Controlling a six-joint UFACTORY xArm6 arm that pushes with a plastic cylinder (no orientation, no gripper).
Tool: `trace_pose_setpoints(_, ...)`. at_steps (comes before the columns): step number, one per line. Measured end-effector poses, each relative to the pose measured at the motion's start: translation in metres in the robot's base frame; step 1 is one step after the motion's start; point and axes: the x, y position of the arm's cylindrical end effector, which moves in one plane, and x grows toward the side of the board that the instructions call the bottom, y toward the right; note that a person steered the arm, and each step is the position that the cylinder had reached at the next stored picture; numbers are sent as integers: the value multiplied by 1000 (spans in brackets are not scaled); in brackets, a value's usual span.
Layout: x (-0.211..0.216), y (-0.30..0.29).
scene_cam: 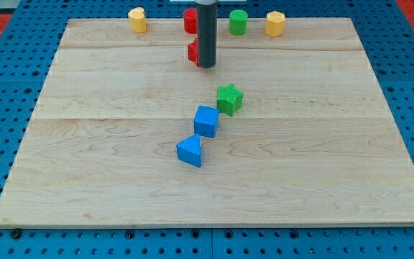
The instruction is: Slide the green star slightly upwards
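Nearest the view's bottom was the blue triangle (190, 151), lying on the tabletop (322, 173) a little left of centre. Blue cube (206, 120) sat just up and right of it, very close, maybe touching at a corner; couldn't tell. Green star (229, 98) was next up and right again, just beside the cube's upper right corner, roughly mid-tabletop. The three formed a diagonal line rising to the view's right. Rod came down from the view's top, and my tip (206, 66) sat on the tabletop well above the star and slightly left of it, clear gap between them, no contact. No gripper on this arm, just the rod, so nothing was gripped or held. One red block (192, 52) was right against the rod's left side, mostly hidden by it, shape not readable. Second red block (190, 19) was at the top edge, also partly behind the rod. Along that same top edge: yellow block (137, 19) to the left, green cylinder (238, 21) just right of the rod, another yellow block (275, 23) further right.
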Motion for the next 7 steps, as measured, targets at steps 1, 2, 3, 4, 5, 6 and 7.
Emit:
trace_pose_setpoints(1,-22,-1)
trace_pose_setpoints(2,-5,-11)
trace_pose_setpoints(3,12,16)
trace_pose_setpoints(4,17,130)
trace_pose_setpoints(5,93,144)
trace_pose_setpoints(6,128,72)
trace_pose_setpoints(7,128,12)
